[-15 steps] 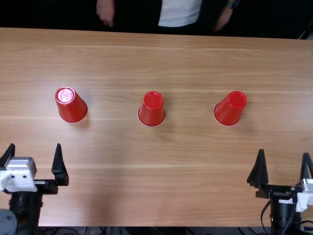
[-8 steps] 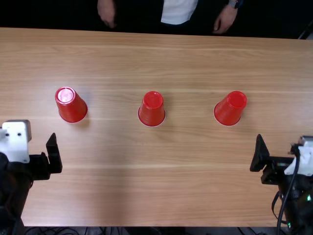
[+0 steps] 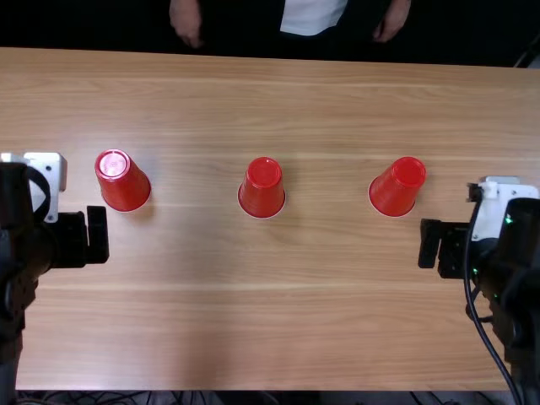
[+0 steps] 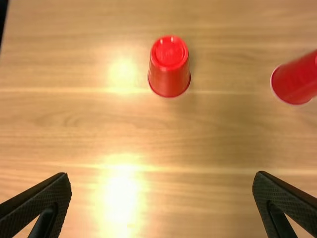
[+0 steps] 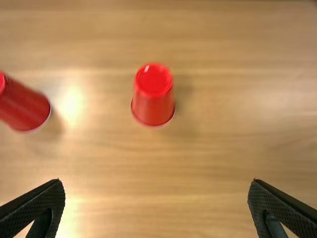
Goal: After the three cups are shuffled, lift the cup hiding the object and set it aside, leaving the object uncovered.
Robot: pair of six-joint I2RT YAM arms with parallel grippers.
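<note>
From above, left cup [image 3: 121, 181], middle cup [image 3: 262, 189] and right cup [image 3: 396, 187] are standing upturned in a row across the bench [image 3: 270, 101]. The wrist views are each catching two cups, with left gripper [image 4: 159, 176] and right gripper [image 5: 155, 181] fingers gaping wide, holding nothing.

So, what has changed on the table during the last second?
Both arms moved forward from the near edge toward the cups. The left end effector now faces the left cup, and the right end effector faces the right cup. Both are open; nothing was taken hold of. The three cups, including the middle cup, stayed in place.
</note>
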